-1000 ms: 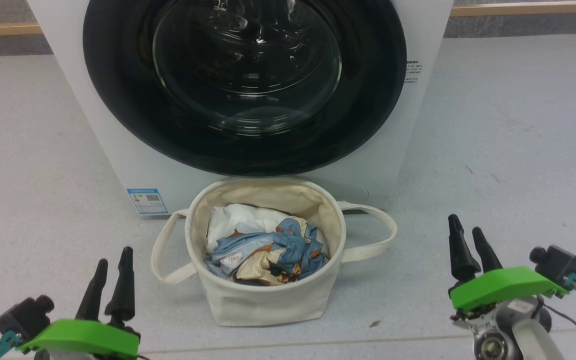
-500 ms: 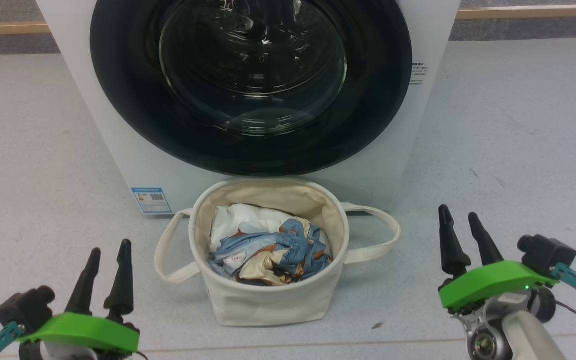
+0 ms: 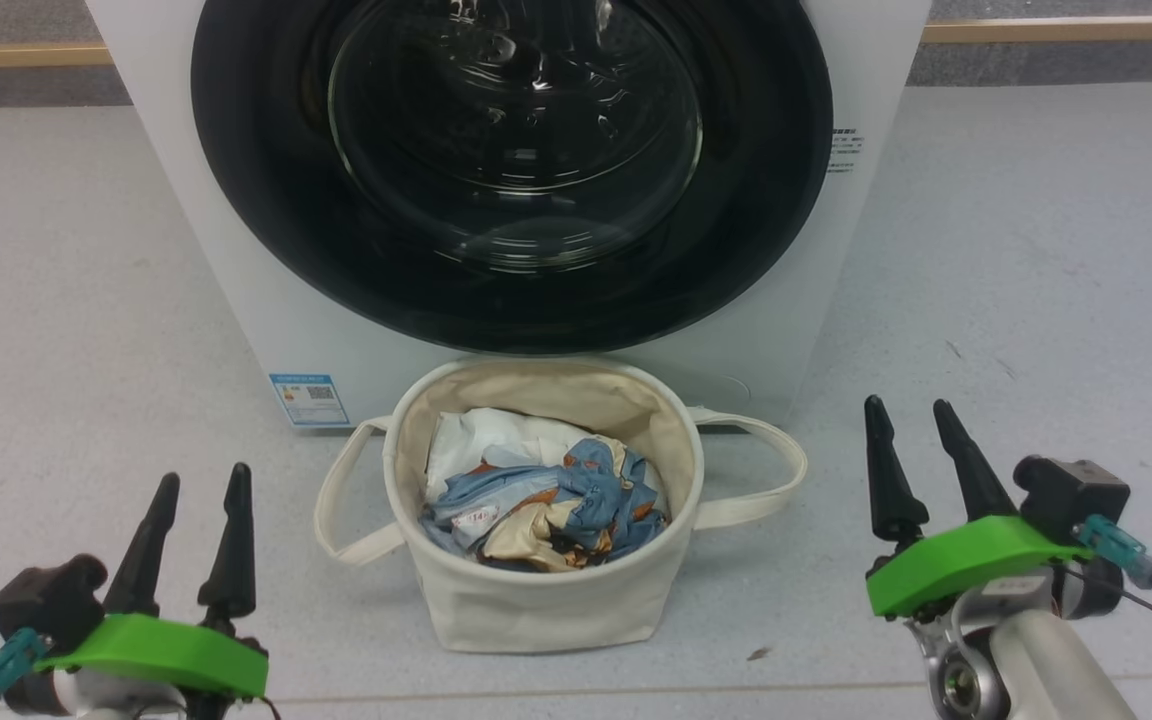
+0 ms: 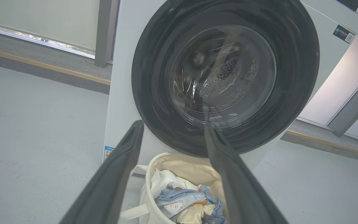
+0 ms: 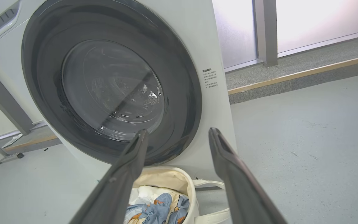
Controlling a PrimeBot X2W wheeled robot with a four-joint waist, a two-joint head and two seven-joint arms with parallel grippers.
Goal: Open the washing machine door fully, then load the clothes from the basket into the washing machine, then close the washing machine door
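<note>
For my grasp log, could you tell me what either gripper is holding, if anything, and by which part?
Nothing: left gripper and right gripper both stand open and empty, apart from the basket.

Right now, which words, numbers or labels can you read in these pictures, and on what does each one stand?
"14": white label on the clothes in the basket.
Blue sticker, washing machine front: too small to read.
Printed lines right of the washing machine door: too blurred to read.

The washing machine [image 3: 236, 260] is white, its door [image 3: 511, 290] glossy black. The cream basket [image 3: 536, 600] holds blue, cream and orange patterned clothes [image 3: 556, 505].
</note>
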